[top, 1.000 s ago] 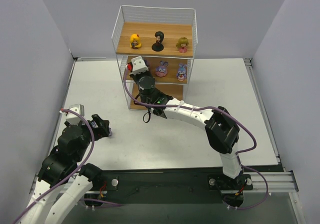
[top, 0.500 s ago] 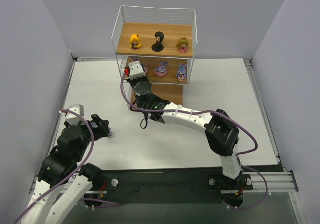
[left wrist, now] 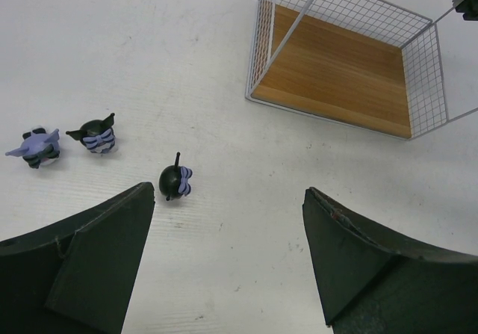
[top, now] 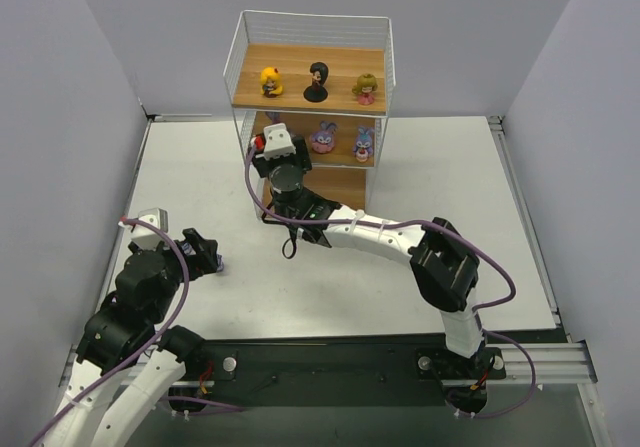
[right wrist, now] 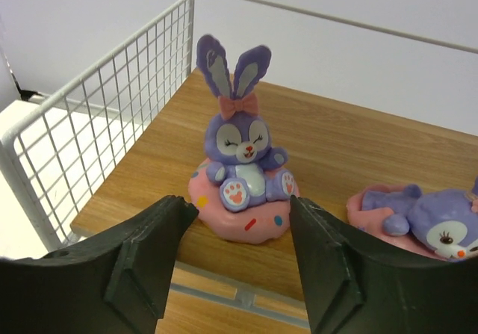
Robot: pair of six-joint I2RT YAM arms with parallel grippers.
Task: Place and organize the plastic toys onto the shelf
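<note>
The shelf [top: 310,67] stands at the back of the table. Its top board carries a yellow doll [top: 271,81], a black doll [top: 317,82] and an olive-pink doll [top: 365,89]. On the middle board a purple bunny on a pink cushion [right wrist: 240,169] sits upright at the left end. My right gripper [right wrist: 239,226] is open just in front of it, one finger on each side, not touching. A second bunny [right wrist: 426,226] lies to its right. My left gripper [left wrist: 228,199] hangs open over the table near three small dark toys [left wrist: 176,181], [left wrist: 95,135], [left wrist: 37,147].
The shelf's white wire side wall [right wrist: 104,125] runs close to my right gripper's left finger. The bottom board [left wrist: 336,72] of the shelf is bare wood. Grey walls close in the table on the left, right and back.
My right gripper has opened and let go of the bunny, which now stands on the middle board; the wrist drew back slightly. The left arm has not moved.
</note>
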